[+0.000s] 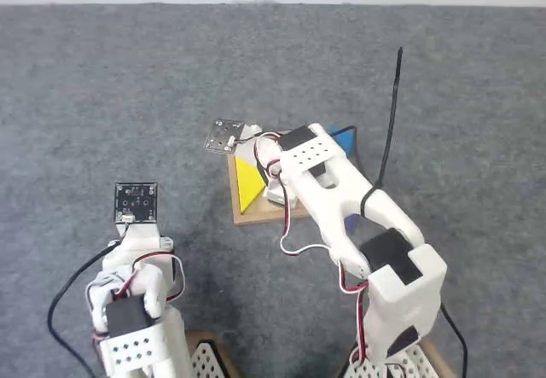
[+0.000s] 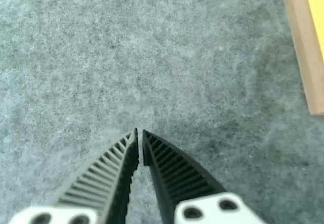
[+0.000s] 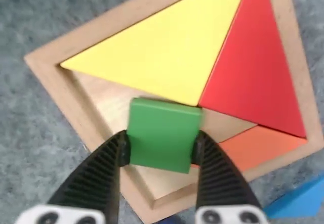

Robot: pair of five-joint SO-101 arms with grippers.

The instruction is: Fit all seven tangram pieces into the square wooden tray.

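The square wooden tray (image 3: 48, 64) holds a large yellow triangle (image 3: 167, 47), a large red triangle (image 3: 255, 72) and an orange piece (image 3: 258, 145). My right gripper (image 3: 159, 148) is shut on a green square piece (image 3: 162, 133), held just above the tray's bare floor beside the yellow triangle. A blue piece (image 3: 298, 201) lies outside the tray's rim. In the high view the right arm (image 1: 320, 169) covers most of the tray (image 1: 256, 216), leaving the yellow triangle (image 1: 247, 182) and the blue piece (image 1: 345, 139) showing. My left gripper (image 2: 140, 135) is shut with nothing in it, low over the grey mat left of the tray.
Grey carpet-like mat (image 1: 128, 79) covers the table. A black cable tie (image 1: 391, 113) sticks up from the right arm. The tray's edge (image 2: 304, 47) shows at the side of the left wrist view. Open mat lies left of and beyond the tray.
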